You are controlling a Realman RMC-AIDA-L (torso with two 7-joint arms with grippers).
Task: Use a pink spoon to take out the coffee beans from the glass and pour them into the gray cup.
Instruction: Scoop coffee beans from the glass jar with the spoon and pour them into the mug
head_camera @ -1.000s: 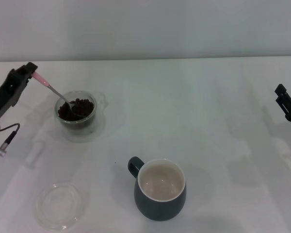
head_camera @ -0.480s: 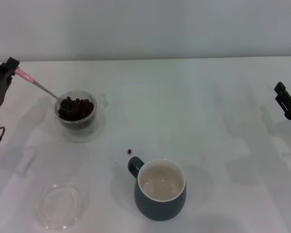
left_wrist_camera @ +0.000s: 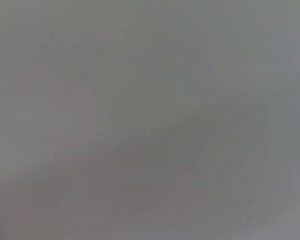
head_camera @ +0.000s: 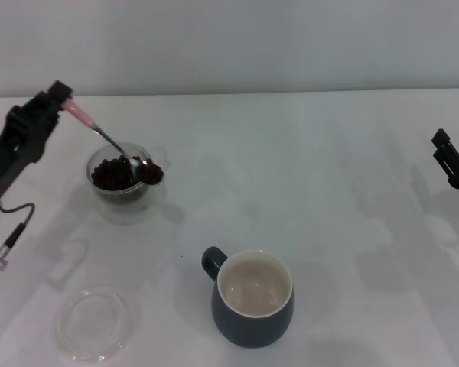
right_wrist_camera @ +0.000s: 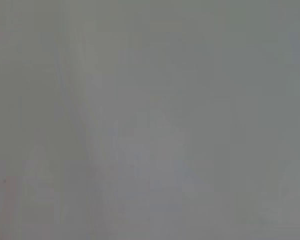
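In the head view my left gripper (head_camera: 59,98) is shut on the pink spoon (head_camera: 99,133) at the end of its handle. The spoon's silver bowl carries a few coffee beans (head_camera: 150,173) and hangs over the right rim of the glass (head_camera: 121,183), which holds a heap of dark beans. The gray cup (head_camera: 252,298) with its cream inside stands at the front centre, with no beans showing inside. My right gripper (head_camera: 457,163) is parked at the right edge. Both wrist views show only a grey blur.
A flat clear round dish (head_camera: 93,323) lies at the front left. The white table (head_camera: 329,191) reaches back to a pale wall.
The left gripper swung left and came back to the right. The spoon's bowl has come up out of the heap with beans on it, now at the glass's right rim. A loose bean seen near the cup's handle no longer shows.
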